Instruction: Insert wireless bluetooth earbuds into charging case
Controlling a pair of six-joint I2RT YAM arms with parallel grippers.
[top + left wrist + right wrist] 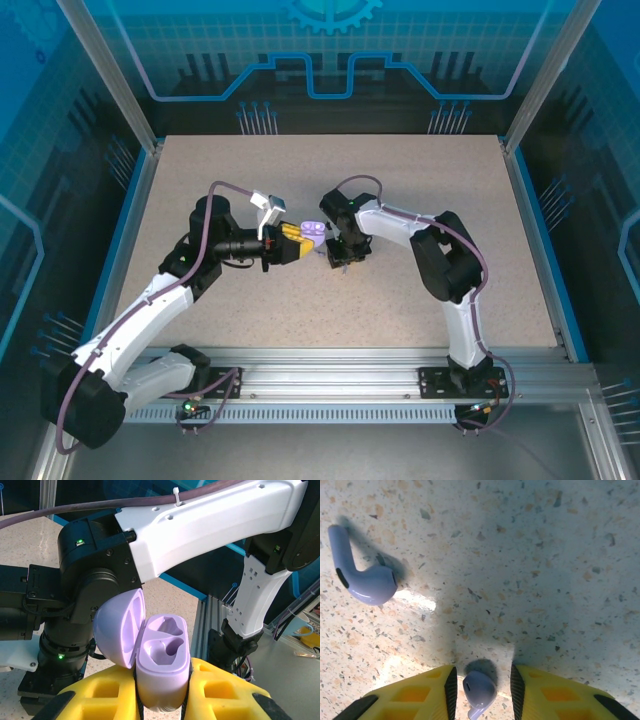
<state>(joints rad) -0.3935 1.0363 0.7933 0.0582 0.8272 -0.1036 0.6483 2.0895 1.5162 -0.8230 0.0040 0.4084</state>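
Lavender charging case (165, 652), lid open, both wells empty, clamped in your left gripper (161, 697). Right gripper (481, 677) stands agape around near earbud (479, 690); far earbud (367, 582) lies at ten o'clock. None inserted yet.

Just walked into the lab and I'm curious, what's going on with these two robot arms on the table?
The left claw is clamped on a small pale lavender plastic charging case, its lid swung open and both sockets empty. The right claw points down at the speckled table, its jaws open on either side of one tiny lavender plastic earbud. A second matching earbud lies loose on the table nearby. Neither earbud is in the case yet.
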